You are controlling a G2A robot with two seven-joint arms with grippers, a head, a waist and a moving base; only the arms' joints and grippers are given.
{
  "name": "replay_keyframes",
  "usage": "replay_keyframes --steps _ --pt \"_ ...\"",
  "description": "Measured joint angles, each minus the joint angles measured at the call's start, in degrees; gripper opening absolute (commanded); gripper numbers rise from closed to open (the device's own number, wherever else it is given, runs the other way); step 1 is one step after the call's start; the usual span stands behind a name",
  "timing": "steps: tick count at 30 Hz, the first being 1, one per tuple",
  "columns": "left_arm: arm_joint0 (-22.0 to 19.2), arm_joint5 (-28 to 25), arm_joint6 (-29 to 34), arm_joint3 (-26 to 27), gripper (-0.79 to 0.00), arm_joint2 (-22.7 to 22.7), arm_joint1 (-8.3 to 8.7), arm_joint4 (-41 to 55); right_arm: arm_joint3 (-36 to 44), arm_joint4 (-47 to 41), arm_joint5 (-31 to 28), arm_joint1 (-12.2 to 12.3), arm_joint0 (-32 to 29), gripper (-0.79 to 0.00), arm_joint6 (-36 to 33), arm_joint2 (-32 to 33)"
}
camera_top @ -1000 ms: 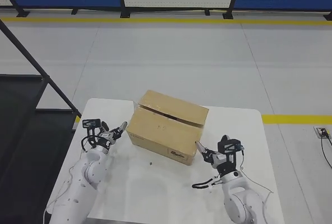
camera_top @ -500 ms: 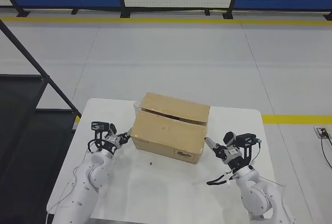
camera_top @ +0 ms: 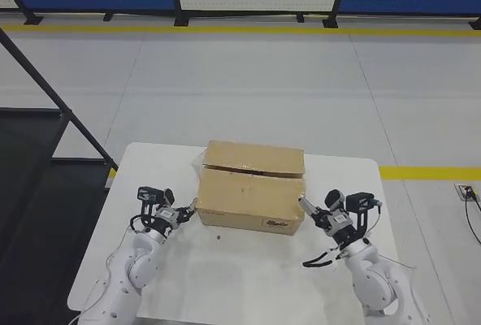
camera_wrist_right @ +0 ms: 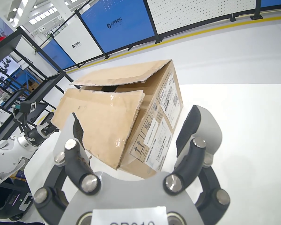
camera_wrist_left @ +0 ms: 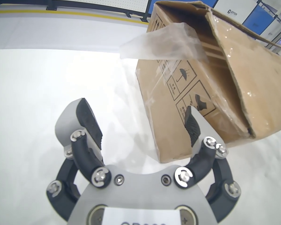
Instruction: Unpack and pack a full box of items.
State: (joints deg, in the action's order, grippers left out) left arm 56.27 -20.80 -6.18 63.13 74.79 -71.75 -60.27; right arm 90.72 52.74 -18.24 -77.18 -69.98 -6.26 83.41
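A brown cardboard box point(camera_top: 253, 187) lies on the white table point(camera_top: 249, 276), its top flaps loosely closed with a dark slit between them. My left gripper point(camera_top: 185, 215) is open at the box's left end; in the left wrist view the gripper point(camera_wrist_left: 140, 122) straddles the box's point(camera_wrist_left: 224, 83) near corner, and one finger point(camera_wrist_left: 193, 127) lies against the end face. A loose strip of clear tape point(camera_wrist_left: 161, 43) curls off that end. My right gripper point(camera_top: 308, 206) is open at the right end, straddling the box's point(camera_wrist_right: 131, 108) labelled corner, gripper point(camera_wrist_right: 133, 129).
A black metal rack point(camera_top: 29, 162) stands off the table's left side. A tiny dark speck point(camera_top: 217, 237) lies on the table in front of the box. Bare table stretches toward the front edge. The left arm's gripper point(camera_wrist_right: 46, 127) shows beyond the box.
The box has turned from skewed to square with the table's front edge. Both grippers moved with it, the left one in toward the box's near-left corner, the right one outward to the right end.
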Motion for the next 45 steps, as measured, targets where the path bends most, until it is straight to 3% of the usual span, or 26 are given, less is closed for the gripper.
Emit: replay_keyframes --steps 7,10,15,25,32,45 --pt "2.5 0.0 0.3 3.2 0.000 1.0 0.36 -0.4 -1.3 -1.4 0.3 0.1 0.9 0.000 -0.1 -0.3" --pt "3.0 3.9 -0.5 3.5 0.000 1.8 0.34 -0.7 -1.7 -2.4 4.4 0.0 1.1 0.000 -0.7 -0.1" --pt "1.1 11.3 -0.5 0.9 0.000 1.7 -0.35 1.2 -1.7 -2.4 3.4 0.0 1.1 0.000 -0.6 -0.1" --pt "-10.3 8.8 -0.4 -11.9 0.000 -3.0 -1.92 -0.7 2.5 -1.1 6.6 0.2 -3.1 0.000 3.0 1.2" --pt "-17.7 7.6 -2.6 -22.4 0.000 -8.1 -3.96 -2.8 5.4 -1.4 8.1 0.5 -7.0 0.000 3.6 3.2" --pt "-24.5 7.9 -9.7 -33.5 0.000 -11.9 -7.21 -1.4 7.6 -1.5 9.2 0.8 -9.3 0.000 3.2 4.4"
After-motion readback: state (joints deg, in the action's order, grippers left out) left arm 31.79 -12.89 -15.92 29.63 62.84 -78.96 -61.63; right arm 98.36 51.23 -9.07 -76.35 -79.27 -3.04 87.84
